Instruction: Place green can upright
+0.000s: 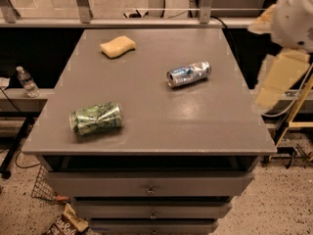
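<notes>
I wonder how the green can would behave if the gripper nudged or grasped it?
Lying on its side, the green can would probably roll if nudged. Its dented wall suggests thin metal, likely light and easily crushed by a firm squeeze. The gripper hangs beyond the right edge of the table.

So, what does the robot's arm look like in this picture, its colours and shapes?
The arm at the right edge has a white, rounded shell. Below it, beside the table, is what seems to be the pincer: pale cream, flat and blocky. No markings can be made out.
</notes>
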Available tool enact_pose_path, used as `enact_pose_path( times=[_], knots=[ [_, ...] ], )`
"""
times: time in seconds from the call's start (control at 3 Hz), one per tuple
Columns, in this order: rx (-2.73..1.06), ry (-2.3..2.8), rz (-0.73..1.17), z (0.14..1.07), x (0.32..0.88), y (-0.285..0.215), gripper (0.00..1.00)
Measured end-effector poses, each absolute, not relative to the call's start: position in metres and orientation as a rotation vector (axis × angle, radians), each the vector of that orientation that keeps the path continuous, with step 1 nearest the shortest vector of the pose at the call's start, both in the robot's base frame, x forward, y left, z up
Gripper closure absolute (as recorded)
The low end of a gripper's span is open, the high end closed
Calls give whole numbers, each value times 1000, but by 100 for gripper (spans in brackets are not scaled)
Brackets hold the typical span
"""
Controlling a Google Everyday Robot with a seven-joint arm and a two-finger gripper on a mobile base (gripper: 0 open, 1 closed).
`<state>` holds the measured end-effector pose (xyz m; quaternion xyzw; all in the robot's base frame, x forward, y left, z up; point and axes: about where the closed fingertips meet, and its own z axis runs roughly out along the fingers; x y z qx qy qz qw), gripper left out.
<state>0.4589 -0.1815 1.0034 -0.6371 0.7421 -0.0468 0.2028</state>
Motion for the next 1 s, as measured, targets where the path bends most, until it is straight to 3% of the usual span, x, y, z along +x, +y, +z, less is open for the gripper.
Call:
enact_pose_path(
  times=[0.33, 1.0],
  knots=[
    [-1989, 1911, 25, 984, 499, -121, 0],
    [-2308, 1767, -12, 926, 509, -23, 0]
  ],
)
